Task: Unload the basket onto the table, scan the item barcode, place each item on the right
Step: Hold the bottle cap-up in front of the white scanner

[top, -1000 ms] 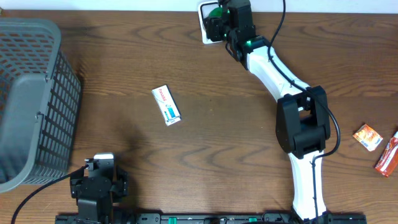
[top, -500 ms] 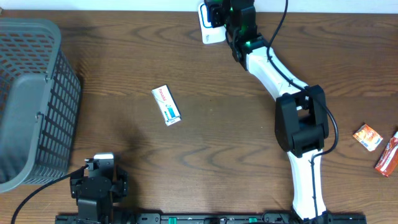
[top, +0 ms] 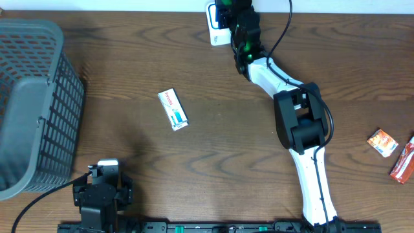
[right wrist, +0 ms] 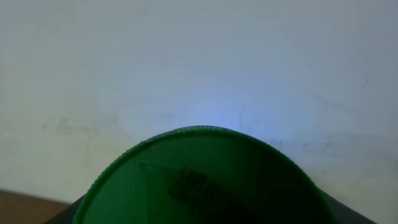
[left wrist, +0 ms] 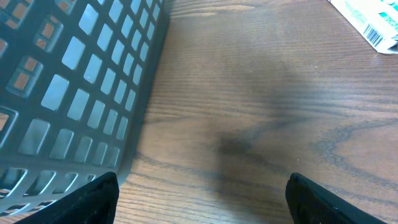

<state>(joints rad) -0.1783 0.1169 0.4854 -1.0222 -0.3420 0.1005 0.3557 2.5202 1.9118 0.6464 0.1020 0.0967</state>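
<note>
Wooden desk: brown, grained, carrying everything here.
Grey basket: plastic lattice walls, lying against the left edge of the desk. Its mesh fills the left side of the left wrist view.
Right arm: white and black, reaching from the near edge, right of centre, diagonally to the far edge near the middle.
Left end effector: parked by the near-left corner with its jaws spread wide and nothing but bare wood between the tips.
Right end effector: at the far edge, closed around the green item.
White scanner unit: sits at the far edge near the middle, just beside the right end effector.
White box: lies flat left of the desk's centre, well apart from both arms, with red and blue print on top. The left wrist view shows a barcode at its end.
Green item: round with a ridged rim, held up at the far edge by the right end effector. It fills the lower part of the right wrist view against a pale wall.
Orange sachet: near the right edge.
Red packet: at the right edge, just beside the sachet.
</note>
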